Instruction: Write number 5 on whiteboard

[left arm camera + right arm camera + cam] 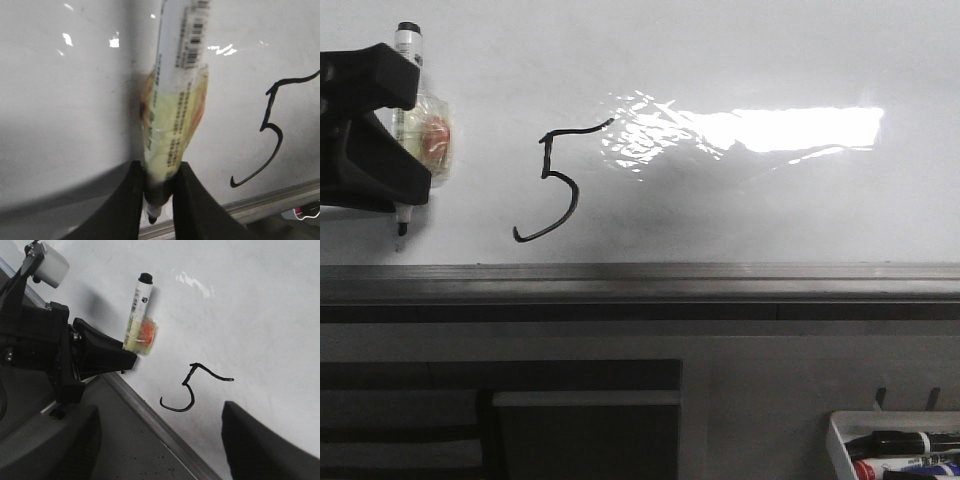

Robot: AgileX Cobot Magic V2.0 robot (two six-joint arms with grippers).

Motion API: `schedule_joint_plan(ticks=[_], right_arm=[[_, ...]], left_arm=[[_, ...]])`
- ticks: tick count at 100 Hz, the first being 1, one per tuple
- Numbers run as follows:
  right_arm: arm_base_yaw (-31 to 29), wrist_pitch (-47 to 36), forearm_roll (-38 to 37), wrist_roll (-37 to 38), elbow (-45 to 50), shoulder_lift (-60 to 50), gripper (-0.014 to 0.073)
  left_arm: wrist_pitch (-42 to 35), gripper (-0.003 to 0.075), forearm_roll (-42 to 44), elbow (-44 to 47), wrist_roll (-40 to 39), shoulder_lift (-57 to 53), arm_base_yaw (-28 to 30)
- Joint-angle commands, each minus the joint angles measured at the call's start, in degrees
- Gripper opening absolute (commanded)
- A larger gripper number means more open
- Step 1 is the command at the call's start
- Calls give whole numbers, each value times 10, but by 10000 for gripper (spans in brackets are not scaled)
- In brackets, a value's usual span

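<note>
We see the number 5 point(553, 184) complete at centre-left of the whiteboard point(770, 60). Our left gripper point(405, 140), at the left edge, clamps the marker point(410, 45); its tip sits close to the board, so drift risks a stray stroke. The right gripper is empty.

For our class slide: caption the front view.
Left gripper holds a marker beside the number 5 on the whiteboard.

We see a thin black number 5 point(553, 183) on the glossy white whiteboard point(770, 60), its edge strip grey; the marker point(412, 120) is white, black-tipped, with yellow-orange wrapping.
</note>
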Motion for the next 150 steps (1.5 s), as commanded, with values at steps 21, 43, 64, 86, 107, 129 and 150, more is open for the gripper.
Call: schedule_joint_plan(ticks=[21,43,64,86,107,129,150], right_arm=[[-3,-27,-6,-5,-15,-16,449],[-3,-39,-5,-5,-15,-16,449],[-3,-39,-5,-5,-15,-16,449],[-3,-51,-5,-5,5,-29,104],[-3,-143,-10,-5,103,-100,-60],[-3,-281,-30,-5,271,-231,-60],[-3,-326,-30,-5,409,-372,-60]], left_arm=[[-24,118,-8,-17,-4,-4,4],[-22,281,-8,-17,-4,-31,4],[-11,281,-4,-17,-4,-79,4],[6,244,23,-17,-3,-168,1],[4,-20,75,-3,-1,-282,1],[-65,-20,111,95,-1,-407,1],[-118,-20,123,198,-1,-497,1]])
